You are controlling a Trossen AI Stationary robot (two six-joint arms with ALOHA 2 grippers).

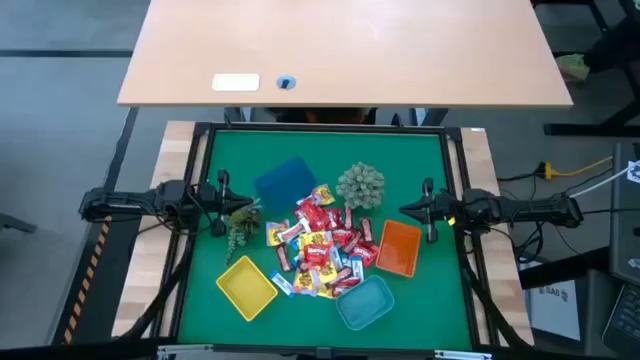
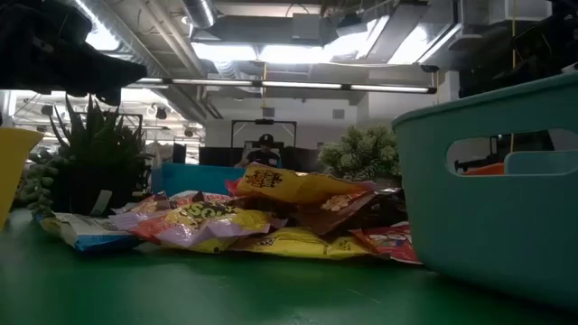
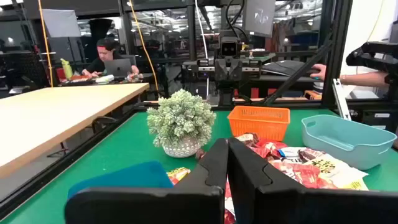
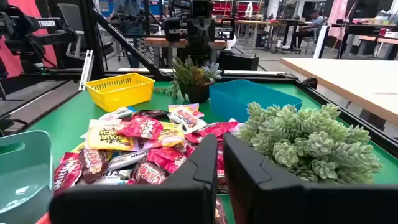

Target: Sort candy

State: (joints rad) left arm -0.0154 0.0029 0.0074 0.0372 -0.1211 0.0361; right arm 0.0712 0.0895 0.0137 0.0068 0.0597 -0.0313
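Observation:
The candy (image 1: 318, 250) lies in a loose heap of red, yellow, brown and blue-and-white wrappers on the middle of the green mat; it also shows in the low view (image 2: 271, 212). My left gripper (image 1: 243, 207) hovers shut at the mat's left side, pointing toward the heap (image 3: 298, 165). Opposite it, my right gripper (image 1: 405, 211) hovers at the mat's right side, also shut and pointing at the heap (image 4: 143, 146). Neither has anything between its fingers.
Four small trays ring the heap: blue (image 1: 285, 180) at the far left, yellow (image 1: 246, 287) near left, orange (image 1: 399, 247) right, teal (image 1: 365, 302) near right. A pale plant (image 1: 361, 186) stands beyond the heap, a dark one (image 1: 240, 222) under my left gripper.

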